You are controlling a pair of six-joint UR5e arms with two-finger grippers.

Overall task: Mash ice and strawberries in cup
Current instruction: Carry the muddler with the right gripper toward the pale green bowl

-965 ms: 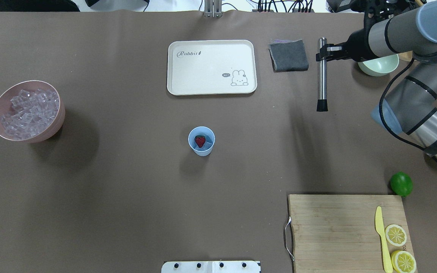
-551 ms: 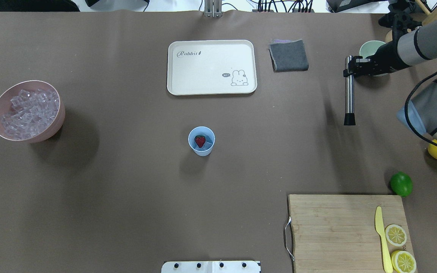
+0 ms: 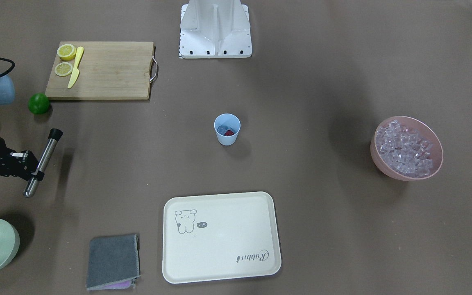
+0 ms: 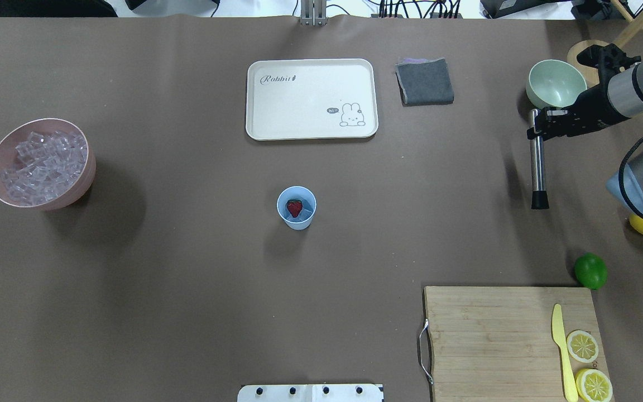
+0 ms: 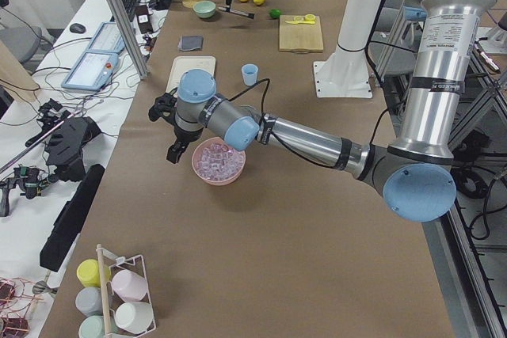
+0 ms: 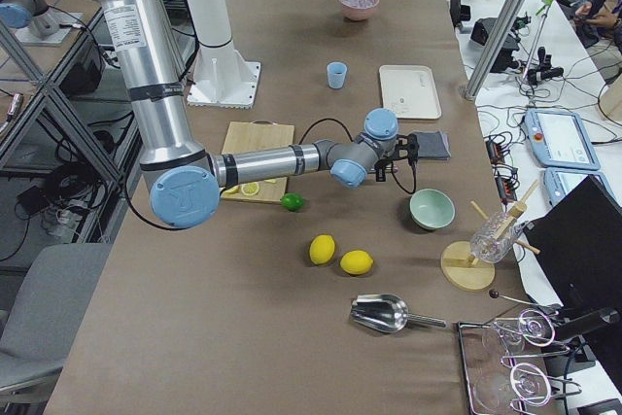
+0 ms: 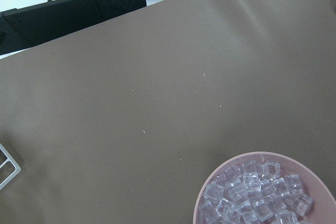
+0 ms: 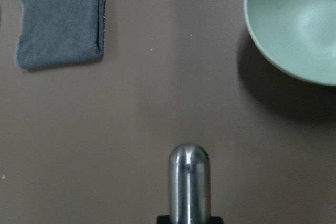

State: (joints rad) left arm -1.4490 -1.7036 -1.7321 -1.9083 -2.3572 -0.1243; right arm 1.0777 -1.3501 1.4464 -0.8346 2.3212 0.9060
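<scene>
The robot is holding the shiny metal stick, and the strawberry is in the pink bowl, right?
Not quite. The strawberry sits in the blue cup, not the pink bowl, which holds ice; the overhead view shows it. The right end effector does hold the metal stick.

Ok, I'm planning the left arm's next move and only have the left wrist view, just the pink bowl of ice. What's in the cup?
Observer: The cup holds the strawberry.
Operator: What's the right arm doing?
Observer: The right gripper is shut on a steel muddler, near the mint-green bowl.
Operator: And my left gripper?
Observer: The left gripper hangs beside the pink bowl, on its side away from the robot; it is wide open.
</scene>
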